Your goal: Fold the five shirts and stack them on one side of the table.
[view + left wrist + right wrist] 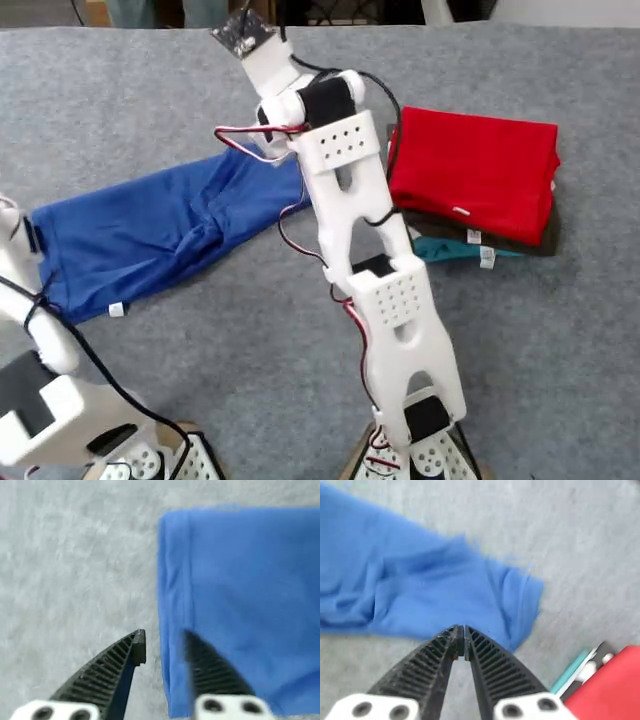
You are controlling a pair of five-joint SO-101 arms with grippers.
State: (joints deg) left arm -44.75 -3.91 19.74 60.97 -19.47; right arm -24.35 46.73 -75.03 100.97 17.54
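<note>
A blue shirt [160, 230] lies as a long, creased strip across the left half of the grey table. My left gripper [164, 640] is open at one end of the blue shirt [240, 590]: one finger is over bare table, the other over the hem. My right gripper [460, 632] is shut, hovering above the other, rumpled end of the blue shirt [420, 590], with nothing seen between its fingers. A folded red shirt [475, 170] tops a stack at the right, over a dark shirt [505, 233] and a teal one [445, 250].
The right arm [340, 150] stretches from its base at the front edge out over the table's middle. The left arm [25, 270] stands at the left edge. Bare grey table [240, 340] lies in front of the blue shirt. The stack's corner [610, 685] shows in the right wrist view.
</note>
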